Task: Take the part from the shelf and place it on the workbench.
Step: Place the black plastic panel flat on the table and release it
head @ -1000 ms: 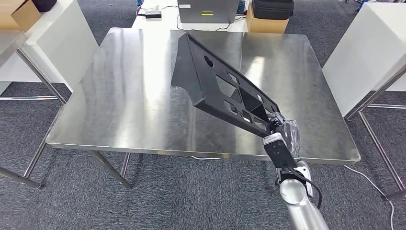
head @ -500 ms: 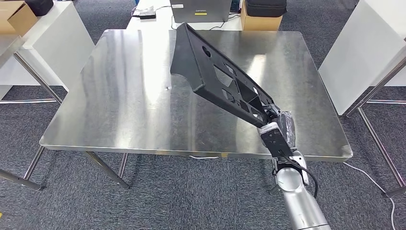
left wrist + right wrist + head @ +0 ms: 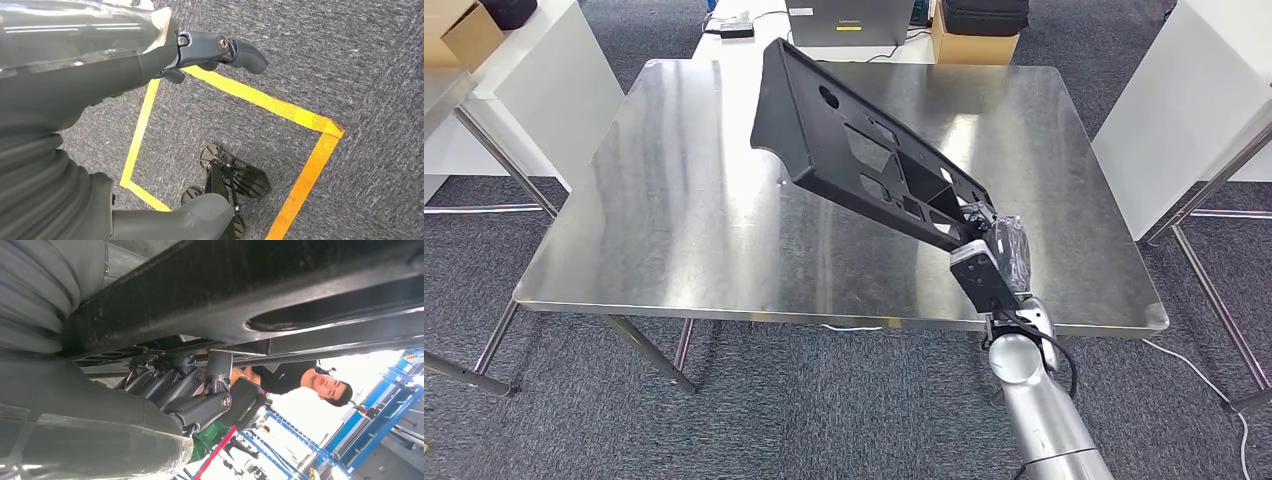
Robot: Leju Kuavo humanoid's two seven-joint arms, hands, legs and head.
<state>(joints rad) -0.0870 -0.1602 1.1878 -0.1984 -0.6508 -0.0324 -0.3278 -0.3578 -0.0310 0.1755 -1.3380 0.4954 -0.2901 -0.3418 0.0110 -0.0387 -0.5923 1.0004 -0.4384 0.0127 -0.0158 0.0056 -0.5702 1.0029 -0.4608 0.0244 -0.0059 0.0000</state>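
Right hand: the right hand (image 3: 990, 248) is near the front edge of the workbench, its fingers (image 3: 176, 385) wrapped tight around the near end of the part. It carries the whole load from that one end.

Left hand: the left hand (image 3: 207, 50) hangs low over grey carpet with yellow tape. It holds nothing. Its fingers are spread.

Part: the black part (image 3: 854, 150) is a long flat plate with cut-out holes. It is up in the air over the workbench, not lying on it. I cannot tell if any of it touches the top.

Workbench: the shiny metal workbench (image 3: 664, 210) has bare space under the part and to the left.

Which way it points: the long side runs from the hand at the front right to the back left. The far end is the wide end and it sits higher, so the part slopes up and away.

How to do it well: I think the job is almost done. Lower slowly, bring the high far end down so the plate lies flat, keep it well inside the edges, and let go only when it rests.

Far away: a person (image 3: 300, 380) stands behind.
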